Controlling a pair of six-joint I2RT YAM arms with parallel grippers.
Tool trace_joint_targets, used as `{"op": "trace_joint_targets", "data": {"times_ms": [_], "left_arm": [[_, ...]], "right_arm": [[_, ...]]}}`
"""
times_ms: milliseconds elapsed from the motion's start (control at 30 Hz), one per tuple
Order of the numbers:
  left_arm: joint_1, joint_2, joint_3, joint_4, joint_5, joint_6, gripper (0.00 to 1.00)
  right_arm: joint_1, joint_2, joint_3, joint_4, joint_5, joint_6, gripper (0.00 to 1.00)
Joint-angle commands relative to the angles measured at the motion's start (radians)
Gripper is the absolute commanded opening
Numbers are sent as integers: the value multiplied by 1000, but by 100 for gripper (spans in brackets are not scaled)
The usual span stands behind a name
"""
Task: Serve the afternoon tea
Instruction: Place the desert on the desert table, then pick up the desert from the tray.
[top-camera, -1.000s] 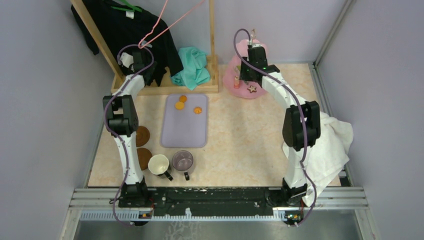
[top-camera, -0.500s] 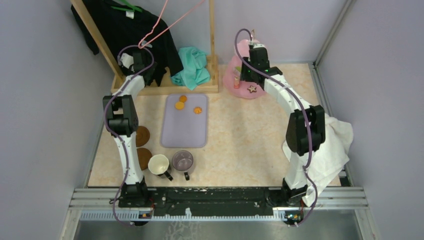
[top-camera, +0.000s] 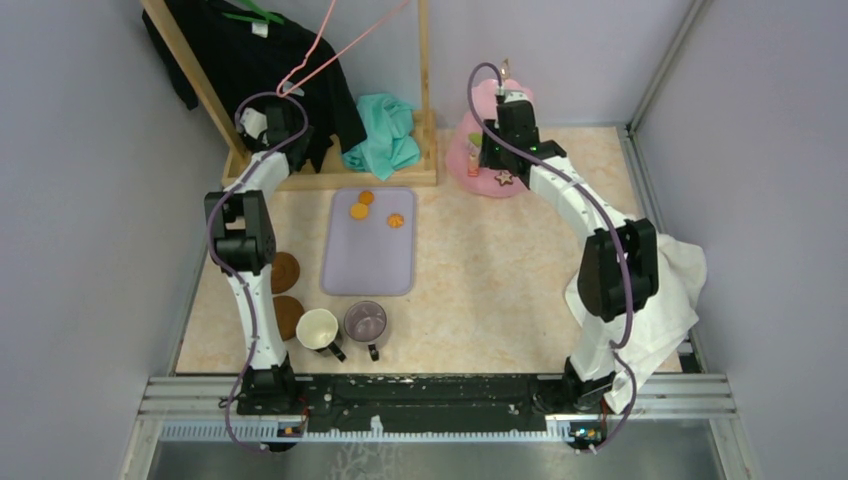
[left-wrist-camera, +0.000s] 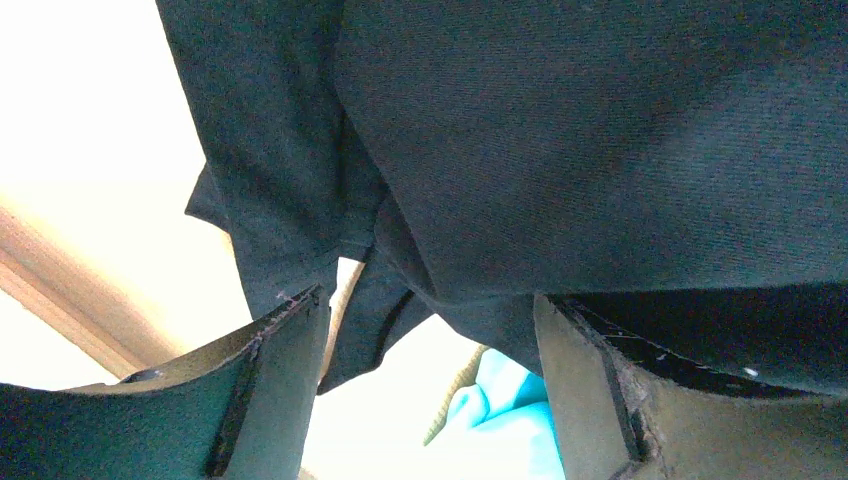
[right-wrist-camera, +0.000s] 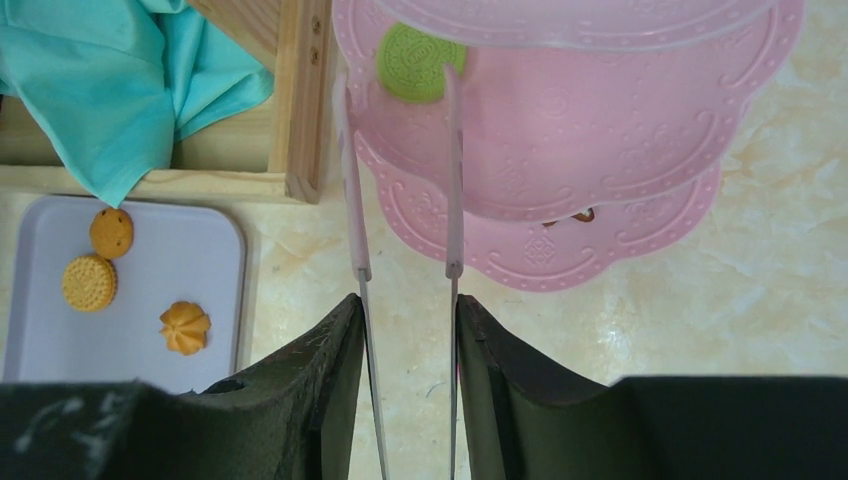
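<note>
**Green cookie on the stand: let go cleanly**

The right gripper (right-wrist-camera: 408, 305) is pressed together on a pair of thin pink tongs (right-wrist-camera: 452, 180). The tong tips straddle a green cookie (right-wrist-camera: 420, 62) lying on the middle tier of the stand (right-wrist-camera: 600, 150), near that tier's rim and under the top tier. The left tip stands clear of the cookie's side; they are not pinching it, merely flanking it.

Judging by the task, this is the drop-off. It calls for leaving the squeeze light enough for the tongs to stay apart while keeping hold of them. The tongs should then draw straight back along their own line, kept low so they miss the top tier. Any sideways drift could nudge the cookie over the rim.

Three orange sweets (right-wrist-camera: 89, 281) wait on the tray (right-wrist-camera: 160, 250), left of the stand, probably next. A star cookie (top-camera: 505, 178) sits on the stand's bottom tier.

The left gripper (left-wrist-camera: 428, 305) is well apart from the stand, its jaws spread and holding nothing, close under a black cloth (left-wrist-camera: 600, 130).
</note>
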Motion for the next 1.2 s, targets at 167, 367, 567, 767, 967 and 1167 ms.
{"op": "trace_joint_targets", "data": {"times_ms": [167,367,567,767,967,1167], "left_arm": [[3,-78,-27,34,-3,9,80],[4,-93,-52,45,-2,7,80],[4,-121,-99,65,-1,-2,80],[4,-149,-157,79,12,-23,80],[4,-191,-220,97,25,-32,80],[5,-223,-265,113,28,-24,80]], "right_arm": [[29,-107,-11,49,23,-13,36],[79,-154,-35,56,13,-54,33],[143,-155,-41,61,-30,-85,32],[230,-137,-32,86,-86,-147,32],[302,-53,22,95,-111,-190,30],[331,19,28,149,-148,-176,29]]}}
